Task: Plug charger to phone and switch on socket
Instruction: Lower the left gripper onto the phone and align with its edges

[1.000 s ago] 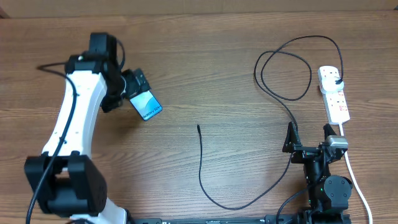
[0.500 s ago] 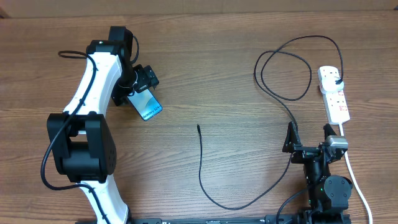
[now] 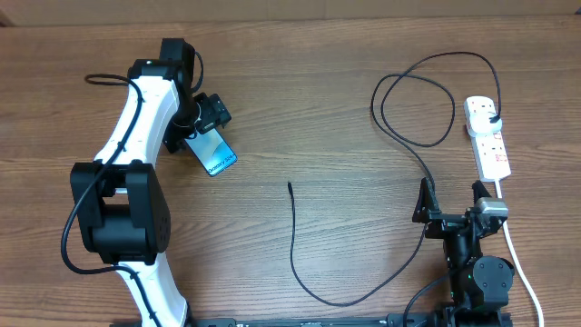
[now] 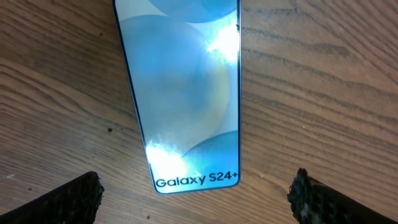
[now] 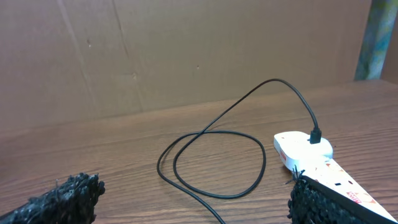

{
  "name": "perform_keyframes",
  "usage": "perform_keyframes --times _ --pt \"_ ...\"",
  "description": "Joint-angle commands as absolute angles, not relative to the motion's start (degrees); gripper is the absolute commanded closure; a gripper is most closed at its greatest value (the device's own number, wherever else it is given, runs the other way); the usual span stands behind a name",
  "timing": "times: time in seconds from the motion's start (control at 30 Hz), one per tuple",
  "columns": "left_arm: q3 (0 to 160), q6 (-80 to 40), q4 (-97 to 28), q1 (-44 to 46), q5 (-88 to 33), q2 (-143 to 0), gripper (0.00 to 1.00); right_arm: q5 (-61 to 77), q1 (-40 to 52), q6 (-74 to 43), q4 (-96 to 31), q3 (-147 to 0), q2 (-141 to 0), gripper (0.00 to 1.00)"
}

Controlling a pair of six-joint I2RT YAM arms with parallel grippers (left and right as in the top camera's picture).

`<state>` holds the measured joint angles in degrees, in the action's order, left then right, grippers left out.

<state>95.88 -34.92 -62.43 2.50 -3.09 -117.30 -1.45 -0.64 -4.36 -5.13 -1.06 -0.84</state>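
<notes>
Nearest the robot's base, the right gripper (image 3: 451, 202) is raised well above the table (image 3: 318, 91), folded back on its black arm. Its jaws are spread wide with nothing between them, and its wrist view shows two rough, black, foam-like pads (image 5: 68, 199) at the bottom corners. The table is brown wood with a fine horizontal grain.

A thin, glossy black charger cable (image 3: 292, 227) lies loose on the wood. It bends in a deep curve near the base, and one end runs up to a small connector tip (image 3: 290, 187) lying free at mid-table, well apart from the phone (image 3: 213, 154).

Farther back on the left, the phone lies flat and at an angle. It is a slim rectangle with a dark edge and a shiny pale blue screen reading "Galaxy S24+" (image 4: 186, 93). The white and black left arm (image 3: 136, 118) reaches forward and bends over it. The left gripper (image 3: 204, 123) hangs above the phone, jaws wide, straddling its width without touching.

Far right, the cable loops twice before its black plug (image 3: 491, 117) sits in the far end of the power strip (image 3: 488, 141). The strip is smooth white plastic with red markings and trails a thicker white cord (image 3: 517, 254) toward the base. Beyond it stands a plain brown cardboard wall (image 5: 155, 50)
</notes>
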Motion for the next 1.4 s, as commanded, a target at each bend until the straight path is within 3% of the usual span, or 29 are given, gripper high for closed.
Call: perform_keyframes --times 0.0,1.37 --pt "94.8 -38.3 -61.2 2.4 -0.2 -117.9 0.00 -1.4 -0.4 -4.6 -4.7 -0.4 -0.2 0.00" --pt "85.6 -42.7 -51.8 2.3 -1.5 -117.9 0.00 -1.4 -0.4 -4.6 -4.7 -0.4 -0.2 0.00"
